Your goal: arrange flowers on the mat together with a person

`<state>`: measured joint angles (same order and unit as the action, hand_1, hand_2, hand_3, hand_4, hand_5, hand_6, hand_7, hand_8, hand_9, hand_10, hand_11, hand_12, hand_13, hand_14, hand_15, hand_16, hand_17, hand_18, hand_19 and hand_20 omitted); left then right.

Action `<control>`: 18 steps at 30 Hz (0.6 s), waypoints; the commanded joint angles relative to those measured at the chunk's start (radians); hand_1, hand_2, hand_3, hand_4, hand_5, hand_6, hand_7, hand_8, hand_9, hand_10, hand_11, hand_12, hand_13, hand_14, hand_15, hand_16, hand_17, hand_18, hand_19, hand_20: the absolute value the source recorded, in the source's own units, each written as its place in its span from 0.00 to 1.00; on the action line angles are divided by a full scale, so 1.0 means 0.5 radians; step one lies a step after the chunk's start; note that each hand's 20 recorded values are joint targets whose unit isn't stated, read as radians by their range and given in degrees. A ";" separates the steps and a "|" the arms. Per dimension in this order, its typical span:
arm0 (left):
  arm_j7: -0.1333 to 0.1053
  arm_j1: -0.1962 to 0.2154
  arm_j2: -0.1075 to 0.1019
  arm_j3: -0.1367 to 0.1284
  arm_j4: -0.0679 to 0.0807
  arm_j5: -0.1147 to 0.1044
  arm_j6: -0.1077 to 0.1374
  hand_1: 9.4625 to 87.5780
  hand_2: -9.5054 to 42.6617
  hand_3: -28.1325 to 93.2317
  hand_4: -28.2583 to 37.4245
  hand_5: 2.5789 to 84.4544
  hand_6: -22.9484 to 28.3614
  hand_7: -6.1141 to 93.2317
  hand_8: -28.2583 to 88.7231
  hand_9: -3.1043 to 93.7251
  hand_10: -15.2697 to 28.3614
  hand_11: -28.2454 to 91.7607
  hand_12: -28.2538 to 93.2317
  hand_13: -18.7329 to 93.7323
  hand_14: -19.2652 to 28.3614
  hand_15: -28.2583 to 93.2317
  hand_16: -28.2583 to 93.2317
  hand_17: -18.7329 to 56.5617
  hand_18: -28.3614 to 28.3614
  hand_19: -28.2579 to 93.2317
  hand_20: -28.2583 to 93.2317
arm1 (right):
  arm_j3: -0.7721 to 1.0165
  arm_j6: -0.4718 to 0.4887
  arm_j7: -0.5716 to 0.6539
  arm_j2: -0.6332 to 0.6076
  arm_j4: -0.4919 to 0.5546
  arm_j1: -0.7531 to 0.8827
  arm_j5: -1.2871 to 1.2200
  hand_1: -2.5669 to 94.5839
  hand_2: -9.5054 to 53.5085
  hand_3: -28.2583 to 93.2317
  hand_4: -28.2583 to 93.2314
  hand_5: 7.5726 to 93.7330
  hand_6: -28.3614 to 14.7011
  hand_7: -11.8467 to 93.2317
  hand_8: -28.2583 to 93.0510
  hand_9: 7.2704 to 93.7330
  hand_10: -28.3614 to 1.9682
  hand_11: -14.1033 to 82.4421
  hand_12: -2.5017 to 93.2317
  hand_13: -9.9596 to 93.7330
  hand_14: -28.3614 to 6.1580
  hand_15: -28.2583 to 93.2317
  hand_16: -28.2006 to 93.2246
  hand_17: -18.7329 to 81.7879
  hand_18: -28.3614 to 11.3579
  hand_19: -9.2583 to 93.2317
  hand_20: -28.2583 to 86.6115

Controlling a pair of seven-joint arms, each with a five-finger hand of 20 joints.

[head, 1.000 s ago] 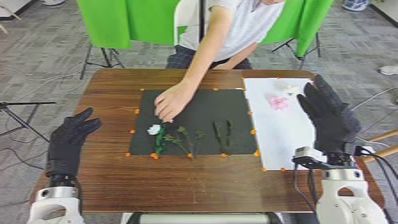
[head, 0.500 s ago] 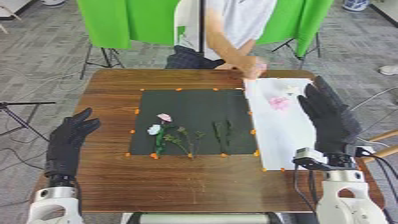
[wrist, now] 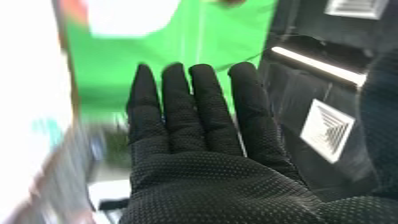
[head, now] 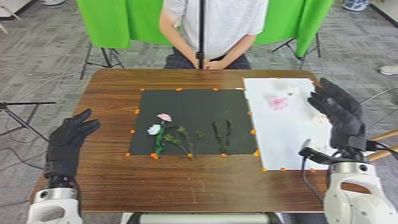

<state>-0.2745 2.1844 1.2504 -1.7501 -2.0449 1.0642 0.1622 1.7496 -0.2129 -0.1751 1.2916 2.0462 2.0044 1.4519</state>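
Right hand (head: 342,115) is over the right part of a white rectangular sheet (head: 284,145), fingers extended, nothing in grip; right wrist view has them straight too. Left hand (head: 67,142) is at the table's left side, fingers loosely open, also holding nothing.

Loose flowers on the sheet: a pink open-petalled flower (head: 278,103), a small white flower (head: 291,91) just beyond it, and a cream-white bloom (head: 320,119) just beside the right glove. All lie on the left side of that hand, much nearer to it than to the other. Fingers point to the far edge, so the likely pick needs a swing inward and palm down. Pink bloom looks roundish, no clear long axis; petals could crush.

Dark rectangular mat (head: 178,102) lies farther left, between the hands. It already has a white flower head (head: 154,129), a pale pink flower head (head: 164,117), green stems (head: 160,146) and slim dark-green leaves (head: 220,135) running near to far. Arrangement looks partway.
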 commanded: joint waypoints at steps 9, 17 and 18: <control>0.031 0.007 0.007 0.016 -0.001 0.009 0.011 0.11 0.36 0.76 0.00 0.55 0.52 0.18 0.19 0.54 0.71 0.40 0.34 0.50 0.79 0.40 0.23 0.35 0.71 0.34 0.36 | -0.101 0.239 1.020 -0.559 -0.278 -0.428 1.770 0.26 0.00 0.78 0.06 0.47 0.58 0.22 0.17 0.54 0.34 0.33 0.27 0.66 0.33 0.56 0.42 0.48 0.19 0.71 0.60; 0.031 0.021 0.007 0.009 -0.011 0.010 0.008 0.11 0.36 0.76 0.00 0.55 0.52 0.18 0.19 0.54 0.71 0.40 0.34 0.50 0.79 0.40 0.23 0.35 0.71 0.34 0.36 | -0.249 0.405 1.190 -0.690 -0.505 -0.569 2.123 0.28 0.00 0.76 0.06 0.53 0.61 0.23 0.17 0.61 0.32 0.39 0.30 0.71 0.35 0.67 0.43 0.51 0.14 0.80 0.65; 0.031 0.023 0.006 0.008 -0.013 0.010 0.009 0.11 0.36 0.76 0.00 0.55 0.52 0.18 0.19 0.54 0.71 0.40 0.34 0.50 0.79 0.40 0.23 0.35 0.71 0.34 0.36 | -0.253 0.426 1.194 -0.694 -0.521 -0.573 2.154 0.28 0.00 0.76 0.05 0.53 0.61 0.23 0.17 0.61 0.32 0.39 0.30 0.71 0.35 0.68 0.43 0.51 0.13 0.81 0.65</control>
<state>-0.2694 2.1831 1.2499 -1.7464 -2.0460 1.0648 0.1623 1.6389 -0.0407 0.3961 0.9828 1.8365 1.7525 2.3544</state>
